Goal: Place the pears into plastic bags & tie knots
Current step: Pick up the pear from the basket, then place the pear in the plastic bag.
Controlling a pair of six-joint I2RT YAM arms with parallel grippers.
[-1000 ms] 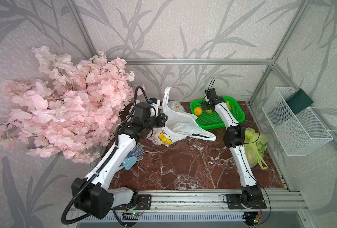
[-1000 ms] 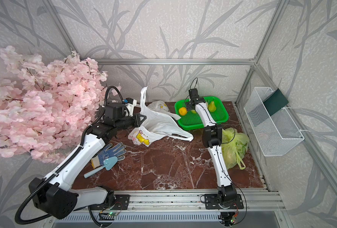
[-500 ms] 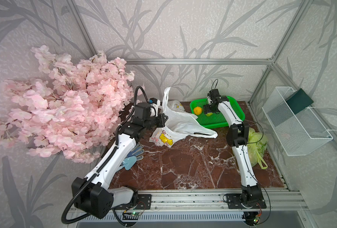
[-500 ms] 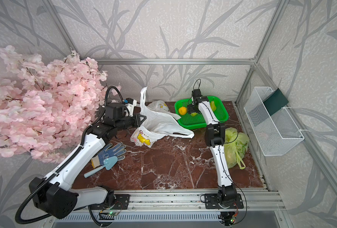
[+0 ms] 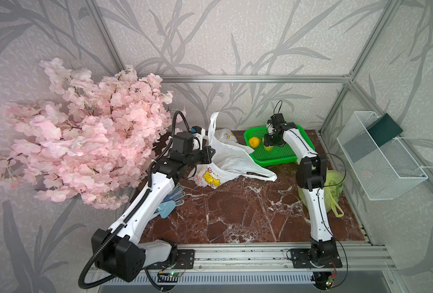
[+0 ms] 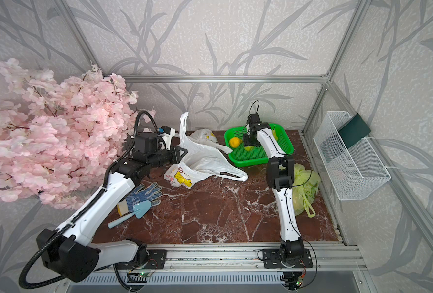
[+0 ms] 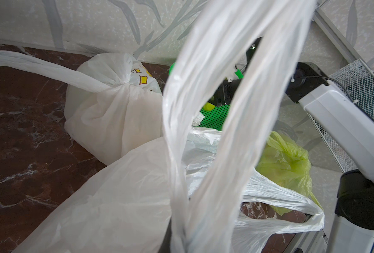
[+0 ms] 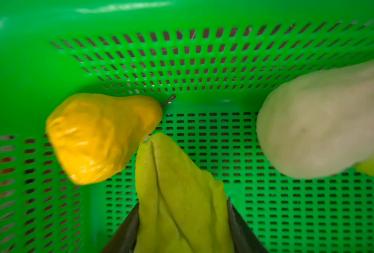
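Between the fingers of the right gripper (image 8: pixel 181 204): one yellow-green pear (image 8: pixel 177 179), pinched on both sides and creased, inside the green basket (image 8: pixel 203 65). Just past the fingertips: orange-yellow pear (image 8: pixel 98 138). Off to one side of the gripper: cream pear (image 8: pixel 317 122). Left gripper (image 5: pixel 210 153): pressed together on the handle of the open white bag (image 5: pixel 232 161); knotted white bag (image 7: pixel 107 114) lies beyond it.

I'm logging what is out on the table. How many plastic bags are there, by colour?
White: 2, the open white bag and the knotted white bag
Yellow-green: 1, the yellow-green bag
Total: 3
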